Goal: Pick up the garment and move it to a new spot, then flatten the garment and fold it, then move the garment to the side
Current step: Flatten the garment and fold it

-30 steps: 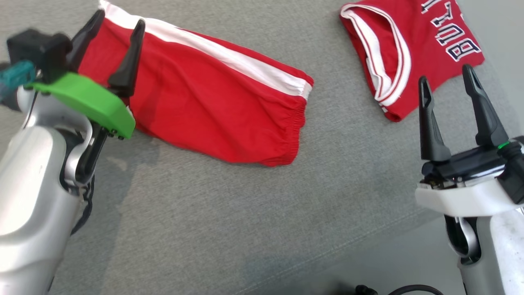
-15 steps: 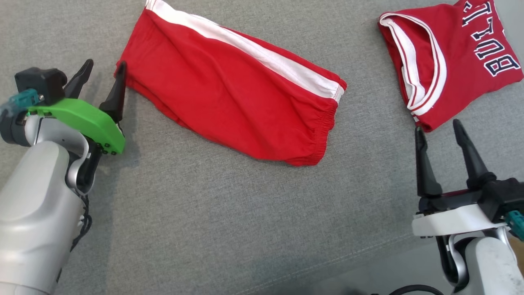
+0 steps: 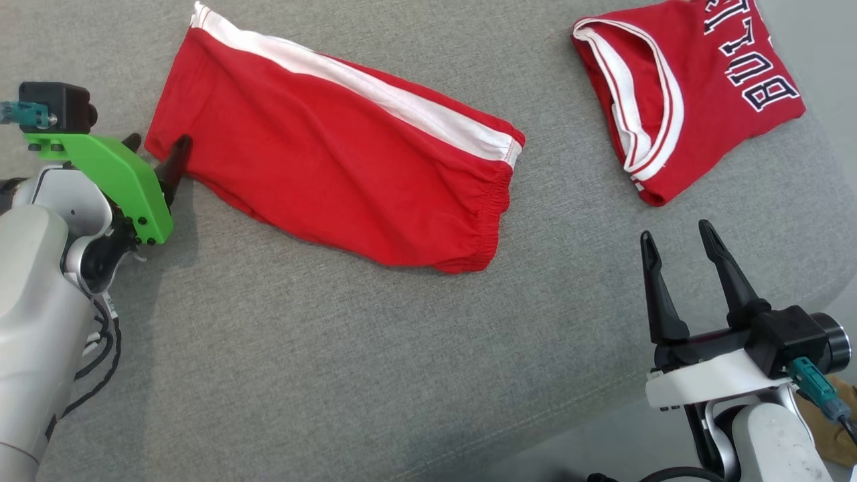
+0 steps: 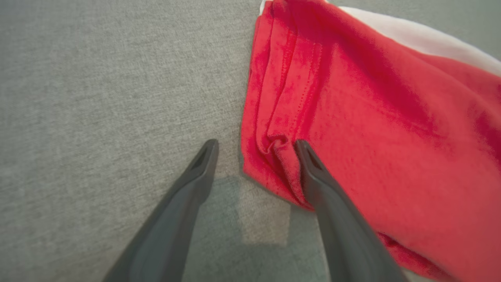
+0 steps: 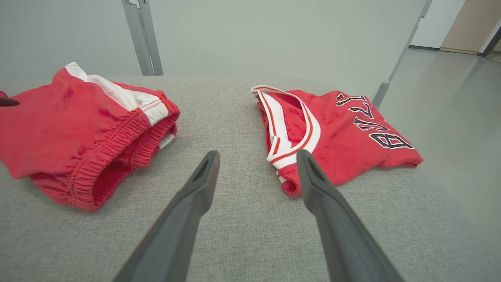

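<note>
Spotting folded red cloth shorts [image 3: 335,181] with a white side stripe flat on the grey woven cushion [image 3: 335,361], left corner between the wide-spread fingers of the left gripper [image 4: 255,145], one tip over the hem. Noting beyond them a red jersey [image 3: 703,107], dark lettering cut off, just ahead of the right gripper [image 3: 675,231], fingers parted and empty.

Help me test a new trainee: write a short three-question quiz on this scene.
1. True or false: the right gripper is shut on a garment.
2. Which garment lies at the left gripper's fingertips? A) shorts B) vest C) towel
3. Fill in: the lettering is printed on the ___.
Key: 1 false, it is open and holds nothing; 2 A; 3 jersey.
</note>
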### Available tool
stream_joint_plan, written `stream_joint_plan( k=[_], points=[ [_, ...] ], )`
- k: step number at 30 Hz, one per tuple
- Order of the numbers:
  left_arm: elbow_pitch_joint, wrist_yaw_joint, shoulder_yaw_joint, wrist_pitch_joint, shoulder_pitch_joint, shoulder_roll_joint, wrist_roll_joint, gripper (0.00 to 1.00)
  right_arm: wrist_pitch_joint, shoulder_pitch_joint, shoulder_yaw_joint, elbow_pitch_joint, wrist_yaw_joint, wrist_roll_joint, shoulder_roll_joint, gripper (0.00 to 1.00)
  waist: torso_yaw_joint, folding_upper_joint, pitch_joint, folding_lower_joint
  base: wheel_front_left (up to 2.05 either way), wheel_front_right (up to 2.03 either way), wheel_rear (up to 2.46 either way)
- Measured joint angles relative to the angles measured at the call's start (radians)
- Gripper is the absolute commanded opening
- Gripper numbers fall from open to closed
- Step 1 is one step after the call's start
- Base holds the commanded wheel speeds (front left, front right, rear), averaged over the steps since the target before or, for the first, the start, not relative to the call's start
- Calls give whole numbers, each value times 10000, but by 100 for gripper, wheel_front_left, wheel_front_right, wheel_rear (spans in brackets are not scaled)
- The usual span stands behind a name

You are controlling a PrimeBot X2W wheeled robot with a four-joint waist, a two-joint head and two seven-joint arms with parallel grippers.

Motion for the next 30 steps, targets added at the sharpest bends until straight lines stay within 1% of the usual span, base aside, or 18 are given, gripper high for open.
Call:
stream_joint_plan(
  k=[2,3,4,5,7,8,10,14,17,22,24,27,30],
  points=[
    [-23,2,-63,176,11,4,-437,100,0,16,-6,-12,0,4,19,100,-91,0,-30,0,0,0,0],
    [-82,0,-65,213,38,0,-673,48,0,51,-29,-12,0,15,19,100,-123,0,-41,0,0,0,0],
    [-161,2,-46,213,84,-25,-909,11,0,79,-71,-2,0,42,23,100,-136,0,-54,0,0,0,0],
    [-253,0,-71,247,150,-65,-1175,0,0,109,-132,17,0,52,27,100,-127,0,-63,0,0,0,0],
    [-468,0,-280,328,261,-52,-1352,0,0,160,-230,77,0,77,27,100,-67,0,-65,0,0,0,0],
    [-477,-4,-320,203,296,-15,-1375,0,0,172,-232,98,0,77,29,100,-27,0,-65,0,0,0,0],
    [-443,-29,-291,-192,350,10,-1452,0,0,173,-221,119,0,81,40,100,71,0,-72,0,0,0,0],
    [-163,-23,125,-1085,353,33,-1743,0,0,193,-244,128,0,92,46,100,338,0,-115,0,0,0,0],
    [-234,261,23,-1820,555,-2,-1344,0,-2,338,-334,171,0,90,48,100,619,0,-196,0,0,0,0],
    [-853,738,109,-2830,1564,-449,-1338,0,0,641,-424,288,0,31,36,100,1255,0,-402,0,0,0,0],
    [-1179,938,199,-3219,1995,-594,-1400,0,-2,662,-362,311,0,10,-61,100,1563,0,-489,0,0,0,0],
    [-1728,1310,395,-3893,2650,-965,-1643,0,0,685,-341,362,0,-12,-270,100,2051,0,-615,0,0,0,0],
    [-2389,1822,581,-4470,3428,-1386,-1743,0,0,732,-347,395,0,-21,-422,100,2547,0,-764,0,0,0,0]
  ],
)
